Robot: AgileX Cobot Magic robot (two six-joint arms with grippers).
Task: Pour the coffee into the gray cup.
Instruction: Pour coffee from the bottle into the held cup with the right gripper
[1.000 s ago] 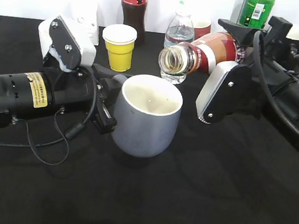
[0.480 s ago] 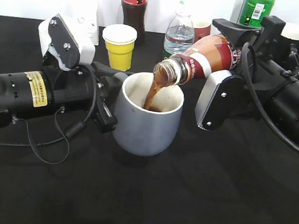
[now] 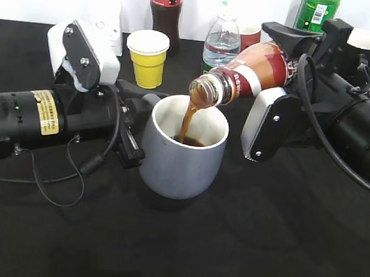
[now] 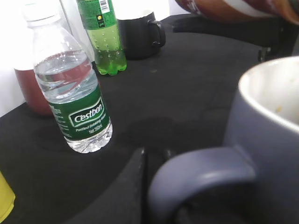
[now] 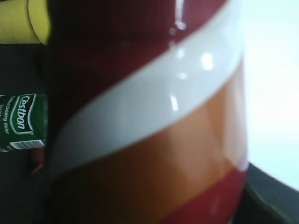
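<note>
gray cup (image 3: 183, 153) sits near-centre with the left gripper (image 3: 132, 133) clamped on its handle (image 4: 201, 175), and the right gripper (image 3: 296, 54) is closed around the coffee bottle (image 3: 257, 68), tilted so the coffee (image 3: 188, 119) streams down near the middle of the cup's opening. main risks: more tilt surges the stream past the rim, or a left-arm twitch shifts the cup out from under it and coffee hits the black table (image 3: 227, 247). near side is open, but behind sit the water bottle (image 3: 221, 37), yellow cup (image 3: 147, 57) and cola bottle (image 3: 166, 2), so little room to swing back.
</note>
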